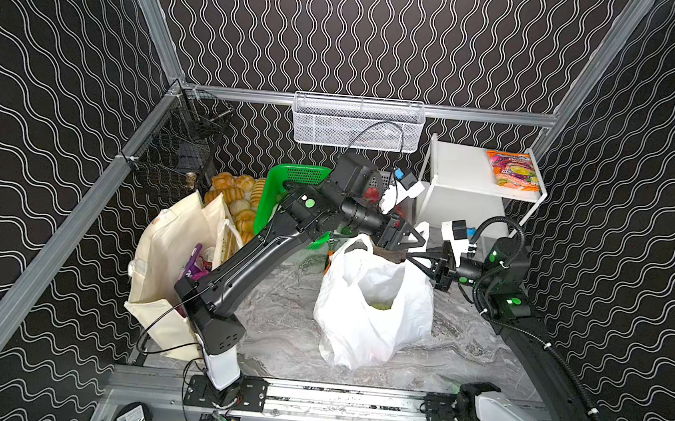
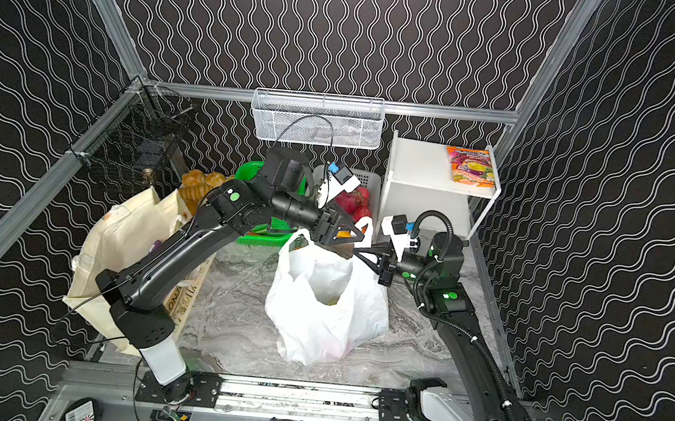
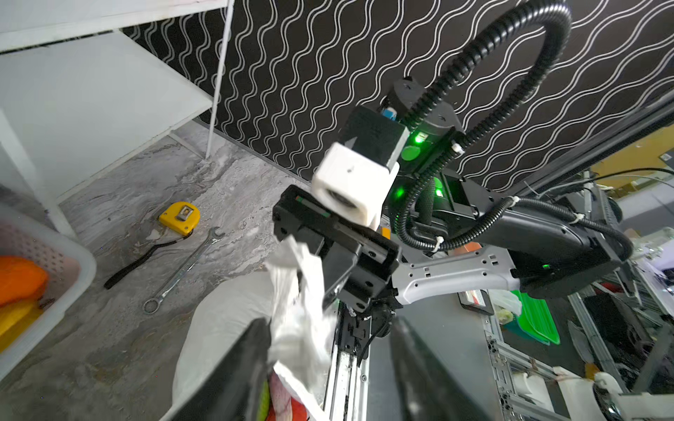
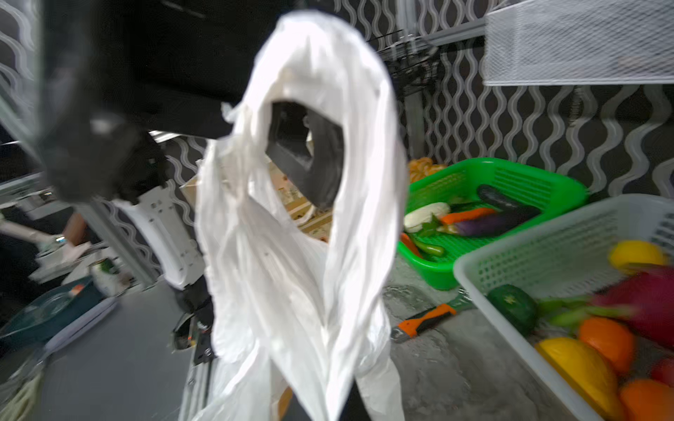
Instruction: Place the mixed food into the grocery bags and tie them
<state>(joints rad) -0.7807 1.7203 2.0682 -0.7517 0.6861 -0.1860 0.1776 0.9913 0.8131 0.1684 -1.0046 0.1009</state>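
- Now the plastic bag (image 1: 359,321) stands mid-worktop (image 1: 274,339), its mouth open, with something yellow-green showing inside.
- Right tool (image 3: 313,279) is clenched on one bag handle (image 3: 299,328) at the far right of the mouth and holds it up.
- Left tool (image 3: 330,324) reaches across from the left and is released: its fingers (image 3: 237,368) stand spread either side of that same handle.
- In both top views the two tools sit just beside each other, tip to tip, over the bag's far rim.
- Second handle (image 1: 357,242) stands loose at the far left of the mouth.
- Tote (image 1: 165,255) stands at the left, well apart from the plastic bag; purple packets (image 1: 193,267) and a can (image 1: 209,255) show inside.
- Plastic bag is not yet tied.
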